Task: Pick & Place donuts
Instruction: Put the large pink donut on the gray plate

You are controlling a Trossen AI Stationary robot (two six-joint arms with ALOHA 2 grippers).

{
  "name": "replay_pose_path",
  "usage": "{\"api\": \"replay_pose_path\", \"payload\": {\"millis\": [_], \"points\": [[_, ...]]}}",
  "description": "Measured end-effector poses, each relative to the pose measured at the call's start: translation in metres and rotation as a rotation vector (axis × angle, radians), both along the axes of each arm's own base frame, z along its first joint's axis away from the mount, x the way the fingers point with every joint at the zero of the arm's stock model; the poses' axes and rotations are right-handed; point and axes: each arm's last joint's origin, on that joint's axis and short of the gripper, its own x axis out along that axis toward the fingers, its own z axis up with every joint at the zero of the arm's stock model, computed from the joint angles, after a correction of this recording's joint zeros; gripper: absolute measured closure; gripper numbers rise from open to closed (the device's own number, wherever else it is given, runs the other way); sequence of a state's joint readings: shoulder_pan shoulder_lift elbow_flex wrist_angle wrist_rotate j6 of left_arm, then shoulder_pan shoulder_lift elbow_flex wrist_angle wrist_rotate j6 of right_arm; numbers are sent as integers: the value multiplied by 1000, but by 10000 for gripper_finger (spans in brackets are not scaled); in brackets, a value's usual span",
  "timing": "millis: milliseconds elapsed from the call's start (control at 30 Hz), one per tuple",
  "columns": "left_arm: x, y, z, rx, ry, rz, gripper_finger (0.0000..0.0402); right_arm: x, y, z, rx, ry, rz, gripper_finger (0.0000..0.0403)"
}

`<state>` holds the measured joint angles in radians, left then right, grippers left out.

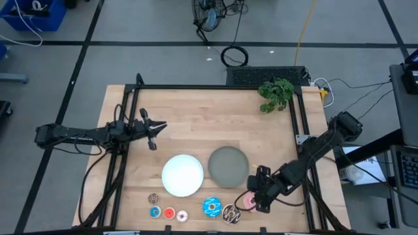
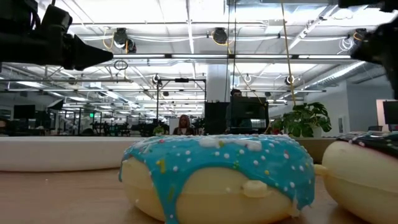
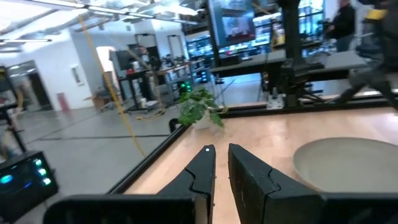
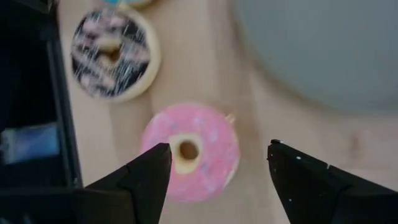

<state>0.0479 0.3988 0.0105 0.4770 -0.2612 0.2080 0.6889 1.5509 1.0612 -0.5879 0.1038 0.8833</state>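
In the high view we are seeing the right gripper hanging at the lower right of the frame, just below the grey plate. Its jaws are standing wide open, and in the right wrist view the pink donut is lying flat on the wood between the fingertips, not gripped. The dark brown drizzled donut is lying just left of and below that gripper, with the blue sprinkled donut beside it on its left. Further left along the bottom edge we are finding the four tiny donuts: white, red, blue and brown. The white plate is sitting left of the grey one, touching or nearly so. The left gripper is waiting at the centre left of the frame, well apart from the donuts, its jaws nearly closed on nothing.
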Motion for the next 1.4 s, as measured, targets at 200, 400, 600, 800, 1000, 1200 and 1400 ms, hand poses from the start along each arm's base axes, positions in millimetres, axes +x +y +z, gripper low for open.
{"api": "replay_pose_path", "payload": {"millis": [200,400,600,800,1000,1200,1400], "points": [[0,1,0,-5,0,37,350,-6,0,-21,30,-26,-2,155],[0,1,0,-30,-9,35,350,-7,3,-39,18,9,15,154],[0,1,0,-32,-9,35,350,-4,7,-56,7,59,23,153],[0,1,0,-34,-8,35,350,-1,8,-66,-6,85,28,156],[0,1,0,-35,-8,35,350,1,6,-72,-16,108,-2,159],[0,1,0,-31,-7,35,350,4,0,-74,-38,122,-1,194],[0,1,-2,-36,8,35,350,8,-7,-73,-44,117,-22,274]]}}
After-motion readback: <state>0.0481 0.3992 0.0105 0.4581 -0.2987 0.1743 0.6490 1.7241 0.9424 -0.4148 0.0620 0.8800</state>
